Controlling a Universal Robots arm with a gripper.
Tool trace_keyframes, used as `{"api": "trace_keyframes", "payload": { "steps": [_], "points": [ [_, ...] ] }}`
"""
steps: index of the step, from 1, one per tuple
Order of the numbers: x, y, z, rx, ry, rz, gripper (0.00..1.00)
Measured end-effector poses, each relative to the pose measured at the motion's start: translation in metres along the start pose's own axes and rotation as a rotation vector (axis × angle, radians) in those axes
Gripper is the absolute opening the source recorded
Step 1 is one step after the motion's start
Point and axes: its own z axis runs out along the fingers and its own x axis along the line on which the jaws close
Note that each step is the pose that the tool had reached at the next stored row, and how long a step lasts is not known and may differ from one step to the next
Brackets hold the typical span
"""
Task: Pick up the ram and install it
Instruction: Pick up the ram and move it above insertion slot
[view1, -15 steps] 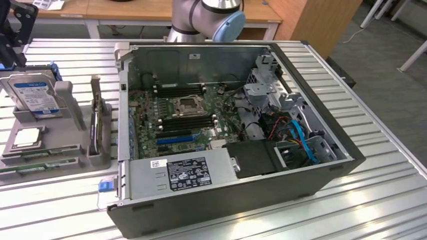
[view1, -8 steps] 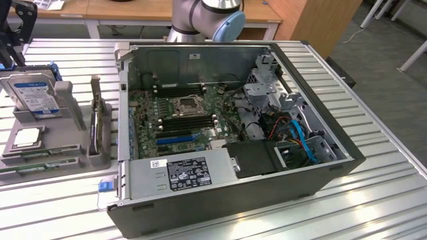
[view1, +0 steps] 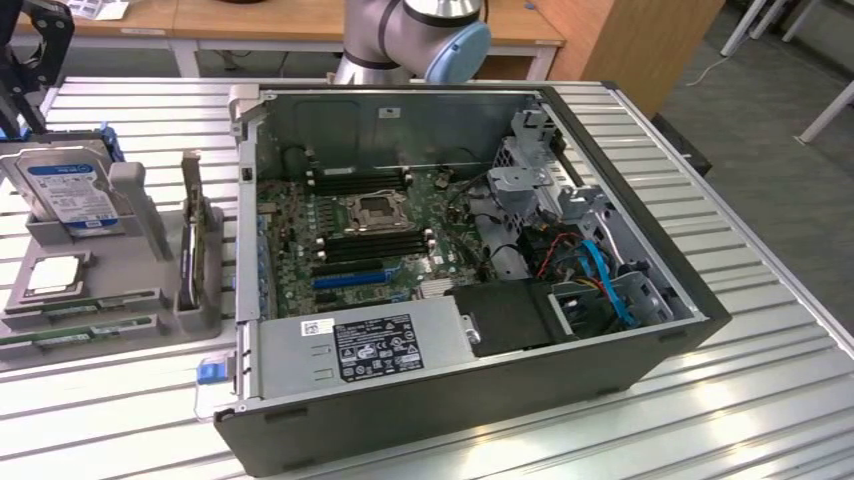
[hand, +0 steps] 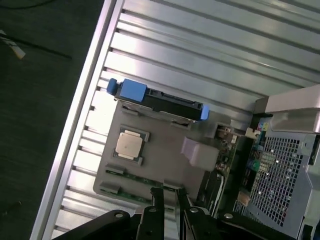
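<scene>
Looking at the exterior view, you have none of the job done: the ram (view1: 80, 303) lies in the grey fixture (view1: 130, 190) at that view's left, well apart from the motherboard slots (view1: 380, 240) inside the open computer case (view1: 534, 400). Those slots are empty. In the wrist view, your gripper (hand: 169, 192) hangs with its jaws parted and empty near the ram (hand: 135, 176); one end of the stick is covered by the fingers (hand: 157, 205), so you cannot tell whether they touch.

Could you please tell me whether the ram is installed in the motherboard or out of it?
Out: the ram lies in the grey holder beside the case, not in a motherboard slot.
</scene>
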Motion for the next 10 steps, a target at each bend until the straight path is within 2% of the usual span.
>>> {"api": "trace_keyframes", "payload": {
  "steps": [4, 10],
  "points": [
    [0.0000, 0.0001, 0.0000, 0.0039, 0.0071, -0.052, 0.24],
    [0.0001, 0.0001, -0.0001, 0.0040, 0.0118, -0.166, 0.24]
  ]
}}
